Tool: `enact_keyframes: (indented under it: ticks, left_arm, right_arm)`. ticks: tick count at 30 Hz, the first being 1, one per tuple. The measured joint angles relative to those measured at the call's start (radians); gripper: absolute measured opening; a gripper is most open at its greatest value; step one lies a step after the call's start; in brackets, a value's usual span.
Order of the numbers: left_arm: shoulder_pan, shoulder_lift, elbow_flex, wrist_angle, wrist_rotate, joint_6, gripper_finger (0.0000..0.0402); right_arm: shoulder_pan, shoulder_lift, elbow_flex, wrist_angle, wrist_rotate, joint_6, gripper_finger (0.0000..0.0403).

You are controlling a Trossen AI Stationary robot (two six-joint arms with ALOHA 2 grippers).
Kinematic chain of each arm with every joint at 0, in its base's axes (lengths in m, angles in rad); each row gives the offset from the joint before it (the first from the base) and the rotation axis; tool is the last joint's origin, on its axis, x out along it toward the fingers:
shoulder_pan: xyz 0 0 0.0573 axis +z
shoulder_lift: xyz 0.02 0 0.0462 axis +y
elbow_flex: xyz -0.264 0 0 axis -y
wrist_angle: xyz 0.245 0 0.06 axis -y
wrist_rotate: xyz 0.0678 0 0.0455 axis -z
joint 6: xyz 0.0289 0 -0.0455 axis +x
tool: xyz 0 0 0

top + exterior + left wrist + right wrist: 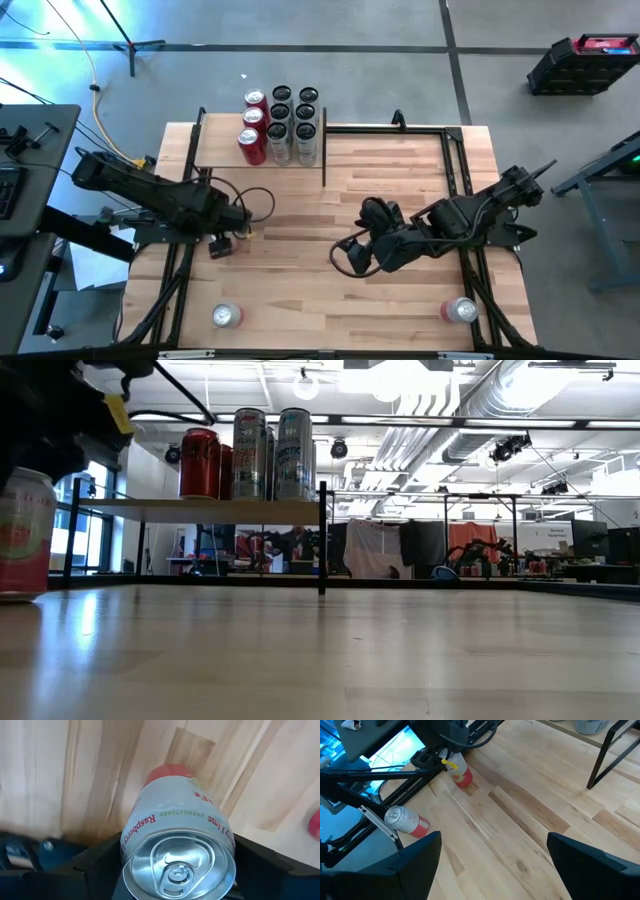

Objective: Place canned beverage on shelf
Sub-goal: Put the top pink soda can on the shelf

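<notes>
A silver-and-red raspberry-lime can [177, 840] stands upright between the fingers of my left gripper [222, 243] at the table's left middle. It also shows in the low view [22, 535] and the right wrist view [461, 776]. The shelf [225, 152], a small light-wood board on black posts, stands at the far left. It carries several red and silver cans [280, 125], which also show in the low view [250, 452]. My right gripper [350, 255] is open and empty over the table's middle. My left gripper pinches the can's side wall just below its top rim [129, 851] between its two fingers, one on each side. The fingers come from above, pointing down. The can is upright with its red base [464, 782] at the tabletop; whether it rests there or hangs just clear, I cannot tell.
Two more cans stand upright near the front edge, one at the left [226, 316] and one at the right [460, 311]. A black frame [455, 150] runs along the table's far right. Bare wood lies between the arms.
</notes>
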Motion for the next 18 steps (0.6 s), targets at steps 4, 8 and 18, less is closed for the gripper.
enact_keyframes:
  ticks: [4, 8, 18]
  left_arm:
    - [-0.004, 0.002, -0.004, 0.020, -0.013, 0.057, 0.0329]
    - [-0.003, 0.003, -0.005, 0.015, -0.006, 0.011, 0.0347]
    - [-0.007, 0.003, -0.005, 0.003, 0.046, -0.380, 0.0350]
  right_arm:
    - [0.000, 0.000, 0.000, 0.000, 0.000, 0.000, 0.0348]
    - [0.000, 0.000, 0.000, 0.006, -0.002, 0.000, 0.0348]
    - [-0.013, 0.000, 0.000, 0.008, -0.007, 0.000, 0.0348]
